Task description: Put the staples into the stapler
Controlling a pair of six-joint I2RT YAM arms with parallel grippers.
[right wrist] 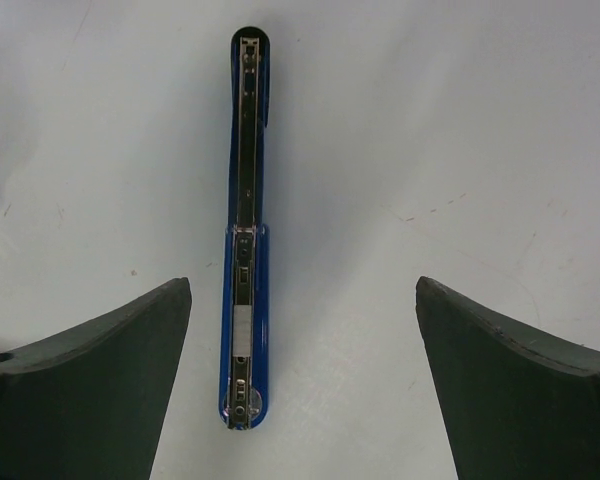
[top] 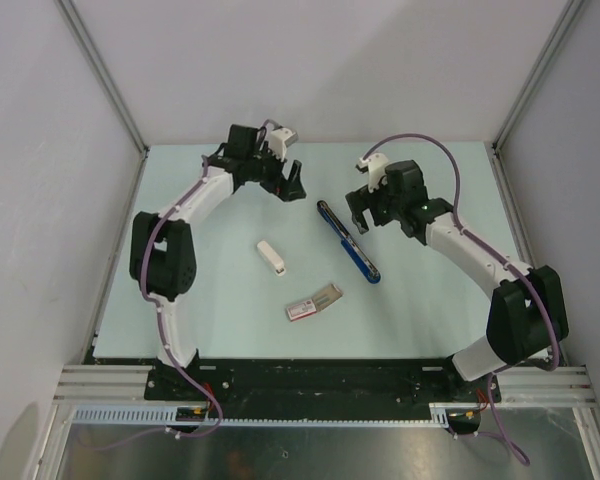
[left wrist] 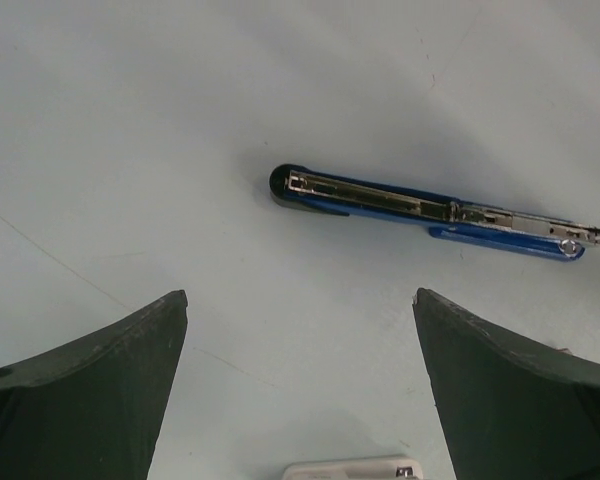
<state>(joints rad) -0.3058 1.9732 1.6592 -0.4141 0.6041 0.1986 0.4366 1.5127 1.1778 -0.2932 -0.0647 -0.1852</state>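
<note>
One white object [left wrist: 352, 468] — cut off — near the stapler [left wrist: 430, 208].

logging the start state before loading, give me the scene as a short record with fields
stapler: blue, opened out flat on the table, metal channel facing up
staple box: pink-and-white, grey tray showing at one end, between the stapler and the table's near edge
white piece: small, lying apart, left of the stapler in the top view
left gripper: open, empty
right gripper: open, empty, stapler in view between its fingers
</note>
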